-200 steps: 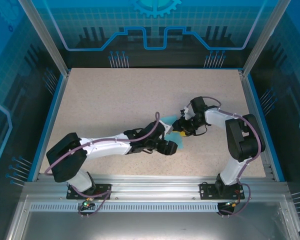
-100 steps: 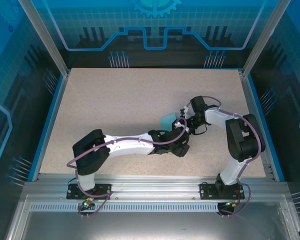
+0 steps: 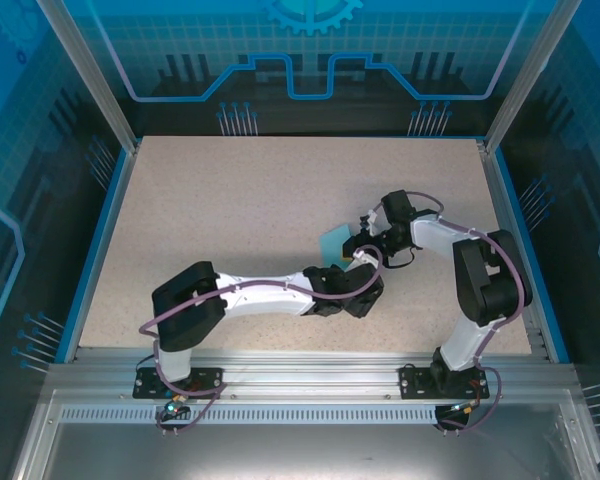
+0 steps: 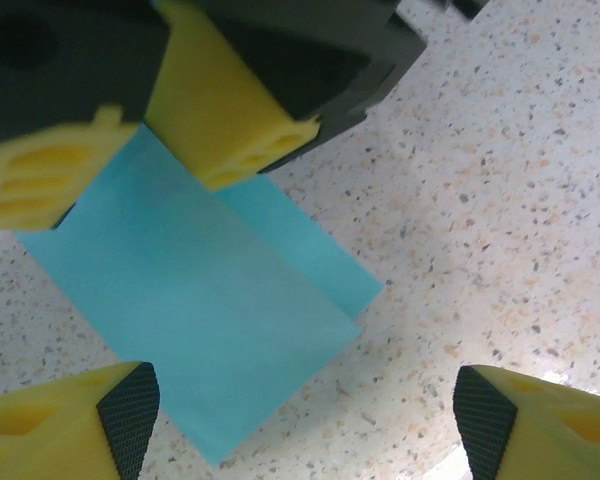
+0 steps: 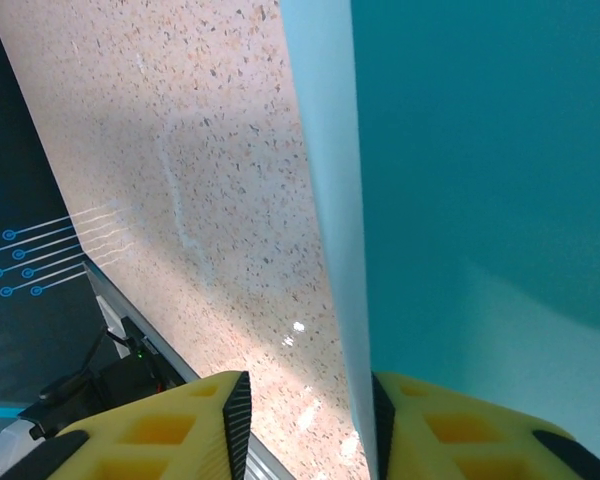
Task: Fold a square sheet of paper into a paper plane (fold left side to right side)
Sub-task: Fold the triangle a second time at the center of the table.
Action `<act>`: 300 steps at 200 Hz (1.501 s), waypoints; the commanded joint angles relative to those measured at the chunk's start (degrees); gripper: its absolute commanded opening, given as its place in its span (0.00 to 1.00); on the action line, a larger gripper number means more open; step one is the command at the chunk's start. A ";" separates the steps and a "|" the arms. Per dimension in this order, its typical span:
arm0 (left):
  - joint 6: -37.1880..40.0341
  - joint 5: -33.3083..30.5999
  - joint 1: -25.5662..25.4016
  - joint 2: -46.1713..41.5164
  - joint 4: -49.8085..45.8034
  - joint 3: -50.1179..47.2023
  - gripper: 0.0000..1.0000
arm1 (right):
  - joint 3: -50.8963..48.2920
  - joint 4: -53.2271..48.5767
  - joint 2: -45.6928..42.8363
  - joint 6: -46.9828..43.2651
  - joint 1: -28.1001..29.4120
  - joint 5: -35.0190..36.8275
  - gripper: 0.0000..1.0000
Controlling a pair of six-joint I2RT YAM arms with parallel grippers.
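Treating the square sheet of paper as v. light, thin & floppy: probably sliding on the speckled counter at any nudge, taking a permanent crease under a hard pinch, tearing if tugged from two sides at once. Seeing it already doubled over, w/ one layer overlapping another & a step edge running toward lower right of the left wrist view. Finding it centre-left in that frame, & just right of frame centre in the top external view, right at the right arm's tip. Judging the best hold to be a free edge or corner, pinching lightly & pressing flat rather than dragging. Noting left end effector w/ jaws standing wide apart along the bottom of the left wrist view, w/ only the sheet's lower corner showing in the gap, apparently flat on the counter & not gripped. Noting right end effector w/ jaws partway apart. Spotting in the right wrist view a pale paper edge running down into that gap, hugging the right-hand finger. Spotting in the left wrist view its yellow fingers over the sheet's upper part. Not managing to tell whether clamping the paper or merely touching it. Losing the sheet's upper-left portion behind those fingers & its far side past the right border of the right wrist view. Reading it in the top view as small & partly masked by both arms, so leaving exact fold shape undecided.
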 commanded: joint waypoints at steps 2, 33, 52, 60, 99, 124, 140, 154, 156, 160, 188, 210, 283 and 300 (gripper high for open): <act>1.89 -1.00 -0.51 -3.50 2.77 -2.55 0.82 | 1.31 -1.80 -1.36 0.22 -0.52 -1.11 0.35; 2.89 1.50 -0.51 -2.77 3.86 -2.46 0.82 | 1.71 -1.99 -1.63 0.64 -0.51 -1.29 0.35; 3.72 1.24 -0.51 -1.56 3.19 -1.23 0.82 | 1.75 -2.19 -2.07 0.71 -0.53 -1.16 0.35; 4.19 1.67 -0.51 -1.04 3.19 -0.66 0.82 | 1.68 -2.24 -2.05 0.72 -0.47 -1.38 0.35; 4.67 -0.14 -0.51 2.19 0.15 3.08 0.82 | 1.48 -1.72 -1.97 1.23 -0.33 -1.62 0.35; 4.21 -3.40 -0.51 4.59 -2.42 5.80 0.80 | 1.53 -1.71 -1.82 1.24 -0.13 -1.52 0.35; 3.96 -4.56 -0.44 5.36 -3.41 6.65 0.77 | 1.42 -1.71 -1.66 1.24 -0.09 -1.45 0.35; 3.68 -5.42 -0.51 5.71 -4.19 7.11 0.71 | 1.41 -1.72 -1.57 1.28 0.01 -1.37 0.35; 3.65 -5.51 -0.51 5.72 -4.27 7.16 0.71 | 1.41 -1.67 -1.55 1.25 -0.05 -1.38 0.35; 3.48 -5.72 -0.51 5.67 -4.39 7.13 0.69 | 1.41 -1.71 -1.49 1.24 0.00 -1.32 0.35; 3.20 -6.13 -0.51 5.20 -4.52 6.94 0.52 | 1.36 -1.71 -1.31 1.16 0.07 -1.14 0.35; 3.09 -5.58 -0.51 4.37 -3.68 6.18 0.41 | 1.58 -1.95 -0.96 0.98 0.21 -0.89 0.35; 2.93 -3.40 -0.51 1.77 -1.06 3.82 0.17 | 2.45 -3.28 -0.37 -0.12 0.51 0.37 0.35; 2.93 -3.07 -0.50 1.51 -1.14 3.72 0.15 | 2.75 -3.82 -0.34 -0.45 0.47 0.79 0.35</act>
